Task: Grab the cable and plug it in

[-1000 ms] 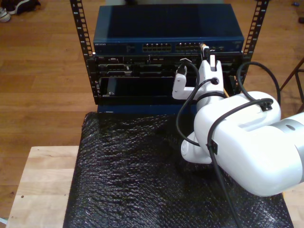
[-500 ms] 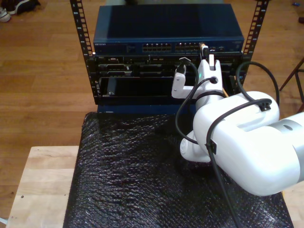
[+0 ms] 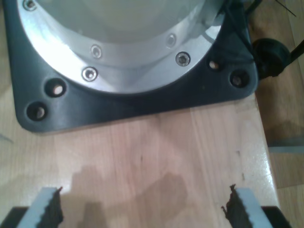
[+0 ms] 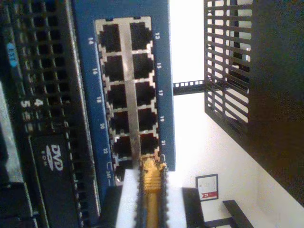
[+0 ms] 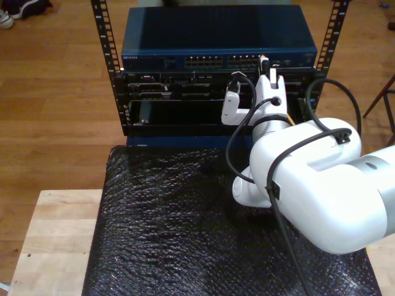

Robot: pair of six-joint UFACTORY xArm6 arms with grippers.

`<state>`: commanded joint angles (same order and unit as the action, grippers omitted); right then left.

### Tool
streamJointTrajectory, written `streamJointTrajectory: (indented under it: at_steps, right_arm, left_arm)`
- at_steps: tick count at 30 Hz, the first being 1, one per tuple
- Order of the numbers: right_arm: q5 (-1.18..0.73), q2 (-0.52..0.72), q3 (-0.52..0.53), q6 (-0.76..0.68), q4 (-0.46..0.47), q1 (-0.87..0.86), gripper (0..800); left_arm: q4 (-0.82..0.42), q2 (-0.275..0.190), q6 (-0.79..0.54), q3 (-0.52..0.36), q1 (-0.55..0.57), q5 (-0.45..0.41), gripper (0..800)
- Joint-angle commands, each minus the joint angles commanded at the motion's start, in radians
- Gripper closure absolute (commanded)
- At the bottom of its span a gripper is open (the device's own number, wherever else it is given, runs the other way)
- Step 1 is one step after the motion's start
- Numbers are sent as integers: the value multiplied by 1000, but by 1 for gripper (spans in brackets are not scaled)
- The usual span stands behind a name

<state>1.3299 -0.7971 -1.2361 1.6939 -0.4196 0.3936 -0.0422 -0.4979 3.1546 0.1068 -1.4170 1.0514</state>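
The blue network switch (image 5: 219,44) was mounted at the top of the open rack (image 5: 105,61) with its port bank (image 4: 126,95) facing the black padded table (image 5: 166,228), so that a plug could be driven straight in from the front. The second gripper (image 4: 151,190) was held just before the ports at the numbered end of the bank, clamped on the yellow cable (image 4: 152,183), whose plug appeared to be at a port's mouth, though seating could not be judged. The first gripper (image 3: 142,206) was parked over a wooden surface (image 3: 156,152) beside a black base plate (image 3: 133,102), its jaws spread and empty, presumably kept clear of the work.
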Motion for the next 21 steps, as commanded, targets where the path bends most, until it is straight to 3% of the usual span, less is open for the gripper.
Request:
streamJointTrajectory:
  at_steps: [10,16,21]
  right_arm:
    - [-3,2,-3,-3,0,-9,797]
    - [-3,14,41,-52,63,-12,569]
    - [0,101,155,-106,77,-6,546]
  left_arm:
    - [0,0,0,0,0,0,0]
    - [0,0,0,0,0,0,0]
    - [0,0,0,0,0,0,0]
